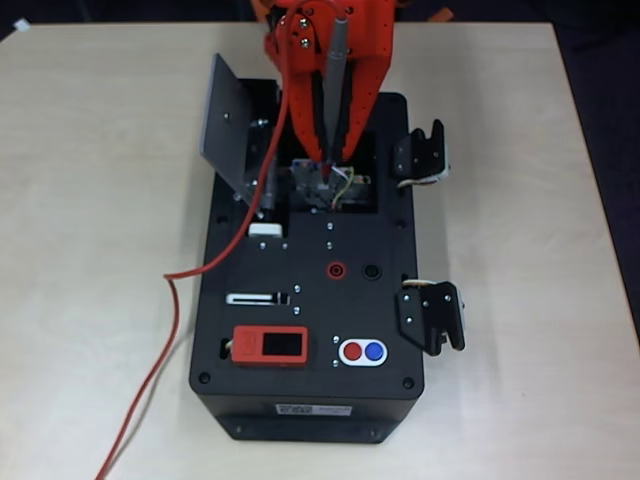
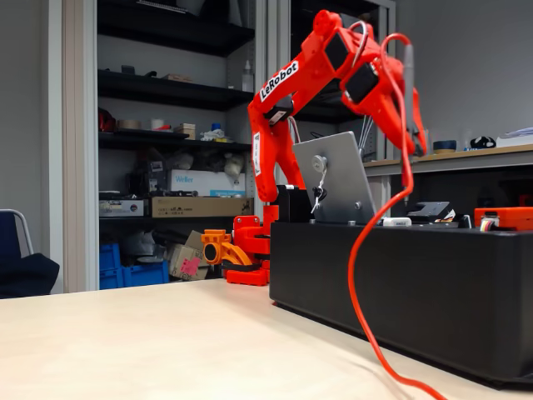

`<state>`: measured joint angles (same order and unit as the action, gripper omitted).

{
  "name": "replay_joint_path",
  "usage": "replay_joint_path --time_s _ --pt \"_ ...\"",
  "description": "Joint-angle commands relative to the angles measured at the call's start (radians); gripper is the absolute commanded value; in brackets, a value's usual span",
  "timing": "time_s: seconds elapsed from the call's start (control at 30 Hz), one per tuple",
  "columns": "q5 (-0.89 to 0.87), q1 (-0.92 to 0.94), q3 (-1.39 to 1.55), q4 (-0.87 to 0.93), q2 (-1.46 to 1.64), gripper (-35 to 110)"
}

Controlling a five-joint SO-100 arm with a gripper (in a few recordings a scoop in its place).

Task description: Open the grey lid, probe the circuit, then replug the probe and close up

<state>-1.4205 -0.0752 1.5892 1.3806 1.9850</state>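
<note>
While the lid (image 1: 232, 122) is seen raised on its hinge at the left edge of the recess, the circuit (image 1: 330, 188) lies uncovered in the far part of the box (image 1: 310, 300) in the overhead view. In the fixed view the lid (image 2: 333, 179) is shown standing nearly upright, tilted a little, with its knob (image 2: 320, 163) facing the camera. The probe (image 1: 337, 90) is held by the gripper (image 1: 331, 155), whose fingers are closed narrowly around it; the rod points down towards the recess, and its dark tip is seen at or just above the metal contacts, though contact cannot be confirmed. In the fixed view the probe (image 2: 408, 83) is seen upright against the arm (image 2: 333, 67), above the box (image 2: 400, 275).

A red cable (image 1: 175, 330) is trailed from the probe's upper end, down past the lid, over the left side of the box and onto the table (image 1: 90, 250), running off the near edge. In the fixed view the cable (image 2: 358, 275) is looped down the front of the box.

Near of the recess, a red socket (image 1: 337, 270) and a black one (image 1: 372, 271) are set side by side. Nearer still, a red device (image 1: 270, 346) with a dark screen is placed left of the red and blue buttons (image 1: 362, 351). Two black latches (image 1: 430, 235) are mounted on the right side of the box.
</note>
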Motion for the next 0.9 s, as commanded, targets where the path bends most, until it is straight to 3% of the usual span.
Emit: replay_joint_path --time_s 0.0,0.87 --pt "0.009 0.002 0.069 -0.012 0.115 0" --pt "0.038 0.054 0.362 -0.054 0.364 0"
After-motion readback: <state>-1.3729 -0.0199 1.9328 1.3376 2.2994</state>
